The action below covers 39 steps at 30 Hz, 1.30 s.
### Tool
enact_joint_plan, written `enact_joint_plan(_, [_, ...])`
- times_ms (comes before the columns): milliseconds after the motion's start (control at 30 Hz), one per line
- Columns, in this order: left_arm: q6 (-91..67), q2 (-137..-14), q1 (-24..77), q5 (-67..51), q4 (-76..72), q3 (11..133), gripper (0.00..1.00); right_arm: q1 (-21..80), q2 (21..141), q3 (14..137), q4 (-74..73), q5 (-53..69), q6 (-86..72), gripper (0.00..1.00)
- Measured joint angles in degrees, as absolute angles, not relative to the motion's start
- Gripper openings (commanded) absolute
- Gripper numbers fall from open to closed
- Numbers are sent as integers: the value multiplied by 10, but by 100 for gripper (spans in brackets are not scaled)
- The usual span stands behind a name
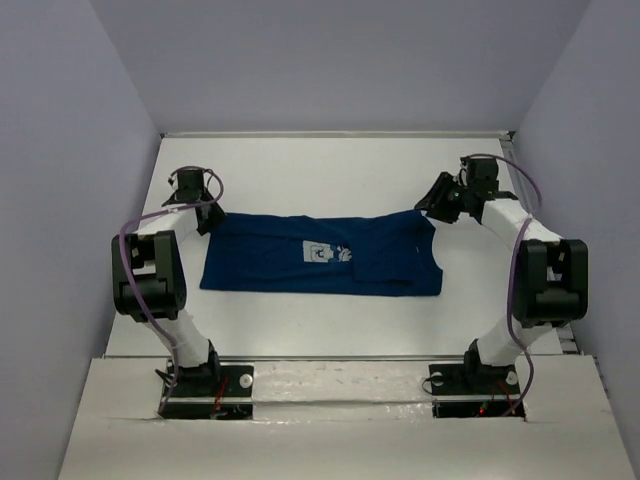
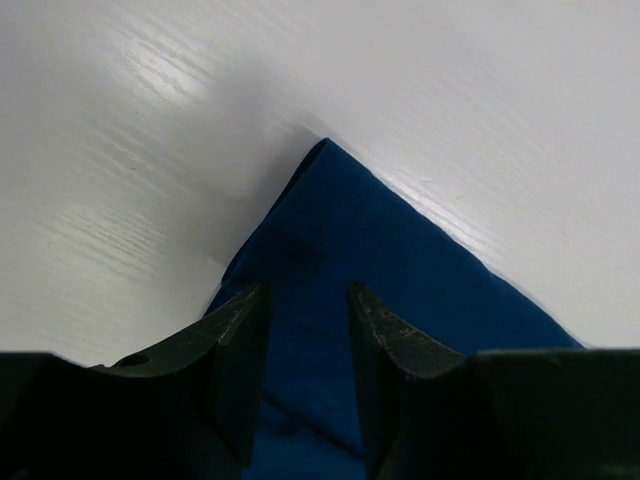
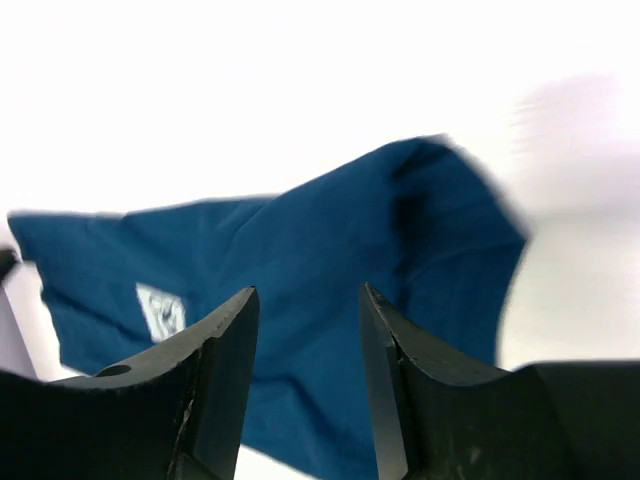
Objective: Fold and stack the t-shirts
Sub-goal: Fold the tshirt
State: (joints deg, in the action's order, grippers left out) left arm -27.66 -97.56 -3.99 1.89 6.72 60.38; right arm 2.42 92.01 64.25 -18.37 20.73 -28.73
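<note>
White table [image 1: 300,170] bears the t-shirt [image 1: 300,262], ends beneath left pincer [image 2: 305,295] and right pincer [image 3: 309,295].

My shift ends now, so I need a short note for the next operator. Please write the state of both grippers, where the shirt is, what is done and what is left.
Left gripper: open, empty, at the far left corner of the shirt.
Right gripper: open, empty, at its far right corner.
Shirt: flat on the table between the arms, a long band with the print up.
Done: it seems partly folded, probably a first fold.
Left: fold it shorter, then stack. No other shirt or stack is in view.
</note>
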Motion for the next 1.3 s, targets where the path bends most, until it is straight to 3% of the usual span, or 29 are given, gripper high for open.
enact_joint_plan(267, [-274,-1023,-40,17,66,610,27,-41,1013,640,-132,249,-299,46])
enact_joint_plan(400, [-274,-1025,-40,17,64,611,13,-37,1033,641,-126,260,-302,38])
enact_joint_plan(467, [-275,-1028,-40,18,61,611,11,-36,1039,641,-119,268,-305,35])
enact_joint_plan(567, [-276,-1031,-40,18,56,611,0,-36,1047,641,-108,279,-312,19])
enact_joint_plan(667, [-276,-1031,-40,19,54,611,0,-36,1057,642,-97,287,-318,0])
enact_joint_plan(1200, [-286,-1004,-47,49,48,576,0,-38,1071,688,-95,219,-331,1])
enact_joint_plan(1267, [-288,-999,-47,51,48,571,0,-38,1071,695,-96,214,-330,6])
enact_joint_plan(1300, [-289,-996,-47,51,48,568,1,-38,1071,696,-95,213,-330,14])
